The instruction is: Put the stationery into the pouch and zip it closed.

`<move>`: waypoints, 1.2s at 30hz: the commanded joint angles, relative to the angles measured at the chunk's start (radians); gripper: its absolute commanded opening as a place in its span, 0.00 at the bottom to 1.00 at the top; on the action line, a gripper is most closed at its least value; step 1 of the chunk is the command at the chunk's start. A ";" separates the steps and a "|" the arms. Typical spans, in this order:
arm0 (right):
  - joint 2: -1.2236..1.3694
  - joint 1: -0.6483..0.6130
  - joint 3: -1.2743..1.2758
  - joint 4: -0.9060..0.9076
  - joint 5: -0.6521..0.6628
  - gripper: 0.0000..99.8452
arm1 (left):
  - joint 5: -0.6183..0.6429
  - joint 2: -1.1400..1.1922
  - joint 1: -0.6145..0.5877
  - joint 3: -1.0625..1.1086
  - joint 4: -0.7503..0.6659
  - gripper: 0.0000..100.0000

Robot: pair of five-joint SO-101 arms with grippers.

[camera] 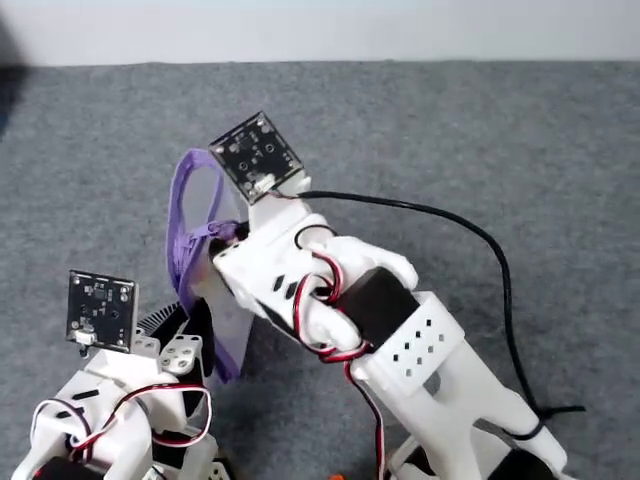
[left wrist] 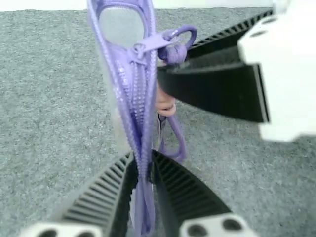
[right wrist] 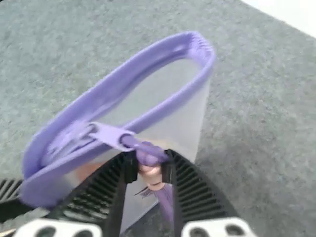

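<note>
As left claw (left wrist: 143, 170) and right claw (right wrist: 147, 167) grip, one pouch (camera: 183, 228) gapes.

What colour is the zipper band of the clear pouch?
Purple; the zipper band shows best in the right wrist view.

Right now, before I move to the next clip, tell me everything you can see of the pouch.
The pouch has translucent, plastic-looking walls and a purple zipper band round its mouth. It is held on edge over the grey table surface; whether it touches that is unclear. The zip is partly closed: teeth are joined from the left gripper, which pinches the band, up to the slider; beyond that the mouth gapes. The right gripper clamps the purple pull loop. A pinkish item shows inside, unidentifiable.
</note>
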 commanded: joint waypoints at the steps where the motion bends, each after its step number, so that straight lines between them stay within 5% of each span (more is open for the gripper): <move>1: 0.004 0.054 0.023 -0.062 0.057 0.01 | -0.011 -0.009 -0.005 -0.013 -0.018 0.01; 11: 0.005 0.220 0.127 -0.314 0.204 0.01 | -0.011 -0.011 -0.005 -0.013 -0.012 0.01; 22: 0.021 0.352 0.203 -0.492 0.206 0.01 | -0.011 -0.011 -0.005 -0.012 -0.012 0.01; 30: -0.007 0.263 0.149 -0.406 0.206 0.01 | -0.014 -0.011 -0.005 -0.022 -0.018 0.02; 36: -0.101 0.177 0.150 -0.343 0.209 0.01 | -0.009 -0.003 -0.133 -0.117 -0.020 0.26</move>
